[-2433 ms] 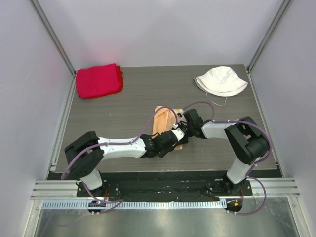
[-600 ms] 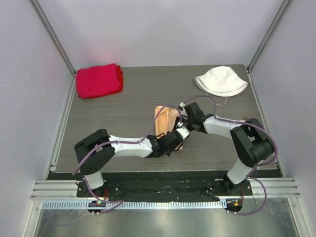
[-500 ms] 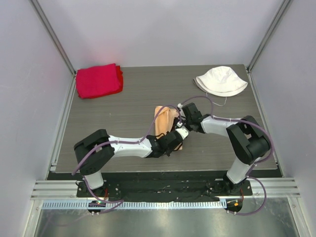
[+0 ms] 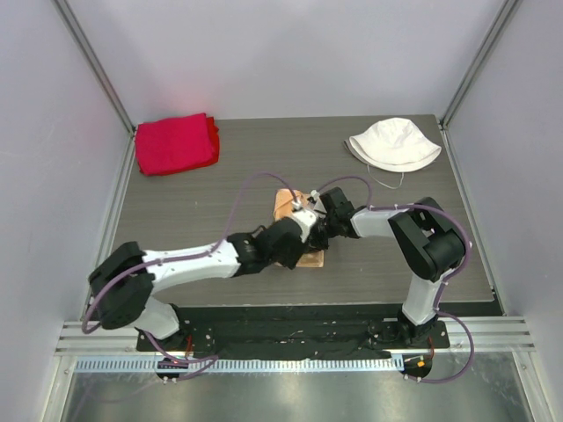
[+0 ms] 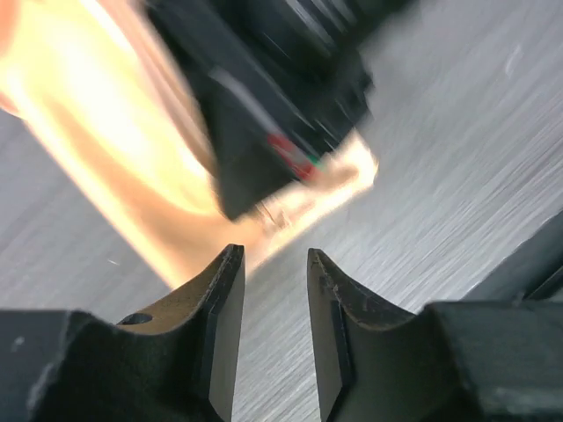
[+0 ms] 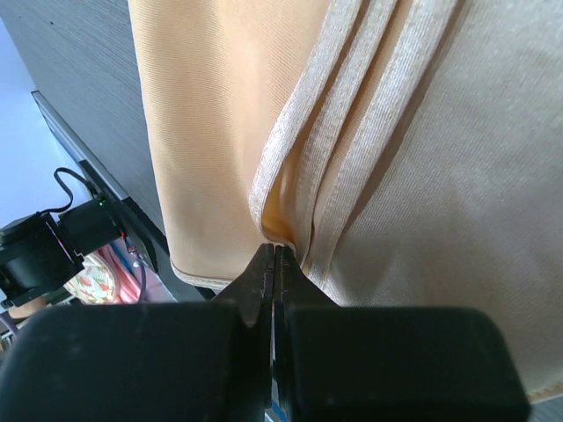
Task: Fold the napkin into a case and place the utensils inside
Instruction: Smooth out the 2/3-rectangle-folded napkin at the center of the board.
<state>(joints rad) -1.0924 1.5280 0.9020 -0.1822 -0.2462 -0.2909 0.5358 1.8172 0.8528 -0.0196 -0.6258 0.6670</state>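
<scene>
The peach-tan satin napkin (image 4: 284,202) lies folded into a compact rectangle at the table's middle, mostly covered by both grippers. My right gripper (image 4: 322,214) is over it from the right. In the right wrist view its jaws (image 6: 274,251) are shut on a hemmed fold edge of the napkin (image 6: 422,158), where the layers gape into a small pocket. My left gripper (image 4: 303,230) sits just beside it; in the left wrist view its fingers (image 5: 275,255) stand slightly apart and empty over bare table, the blurred napkin (image 5: 132,149) ahead under the black right gripper. No white utensil shows.
A thick red cloth (image 4: 176,143) lies at the back left corner. A white bucket hat (image 4: 393,142) lies at the back right. Grey walls and metal posts close in the table on three sides.
My left arm has swung its elbow left and its gripper has moved farther up over the napkin. My right gripper has shifted slightly left onto the cloth.
</scene>
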